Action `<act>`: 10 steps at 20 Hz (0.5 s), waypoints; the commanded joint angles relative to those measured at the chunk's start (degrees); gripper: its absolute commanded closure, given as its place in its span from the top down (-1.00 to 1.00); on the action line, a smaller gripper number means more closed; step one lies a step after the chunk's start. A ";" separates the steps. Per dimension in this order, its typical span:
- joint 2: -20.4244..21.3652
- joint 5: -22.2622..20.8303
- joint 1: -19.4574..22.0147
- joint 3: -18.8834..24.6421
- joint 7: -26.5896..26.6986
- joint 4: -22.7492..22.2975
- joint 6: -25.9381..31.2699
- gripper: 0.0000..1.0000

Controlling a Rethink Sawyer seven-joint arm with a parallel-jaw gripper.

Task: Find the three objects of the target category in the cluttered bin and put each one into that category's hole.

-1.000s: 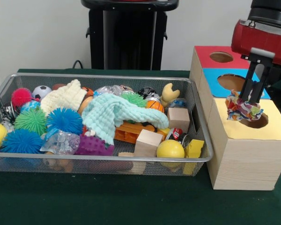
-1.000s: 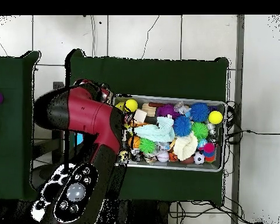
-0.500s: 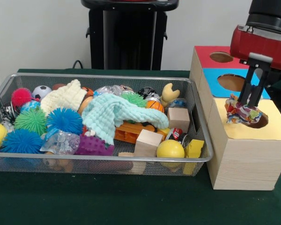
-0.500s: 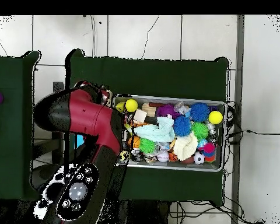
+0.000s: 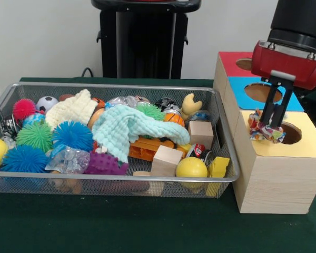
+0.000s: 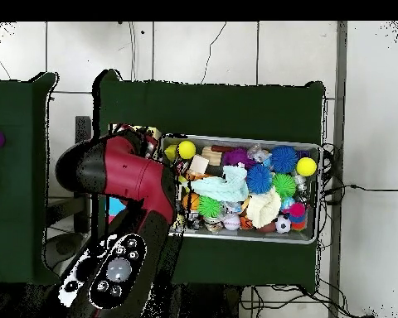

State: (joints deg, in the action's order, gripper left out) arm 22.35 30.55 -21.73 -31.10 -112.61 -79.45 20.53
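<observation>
Multicoloured cloth (image 5: pixel 265 129) stays clenched in the gripper (image 5: pixel 272 125), which has slid off the yellow hole (image 5: pixel 290 133), now just beside the fingers, so the drop looks undone or missed.

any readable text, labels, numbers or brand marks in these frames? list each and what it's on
None readable in either view.
Small red and black object in the mesh bin: may carry a mark, too small to read.
Wooden sorting box: only colour panels, red, blue, yellow; no lettering.
Gripper and the multicoloured cloth it holds: no visible text.
</observation>
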 commanded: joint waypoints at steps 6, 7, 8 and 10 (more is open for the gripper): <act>-0.34 0.02 1.98 10.28 -11.62 -9.39 -5.83 -1.00; -0.37 0.17 1.91 10.44 -11.78 -9.53 -5.88 -1.00; -0.62 0.40 1.36 10.05 -12.34 -9.44 -5.96 -1.00; -1.08 0.74 0.65 9.72 -13.06 -9.37 -6.05 -1.00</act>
State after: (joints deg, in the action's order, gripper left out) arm 22.51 30.55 -21.39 -29.03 -112.61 -82.92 16.61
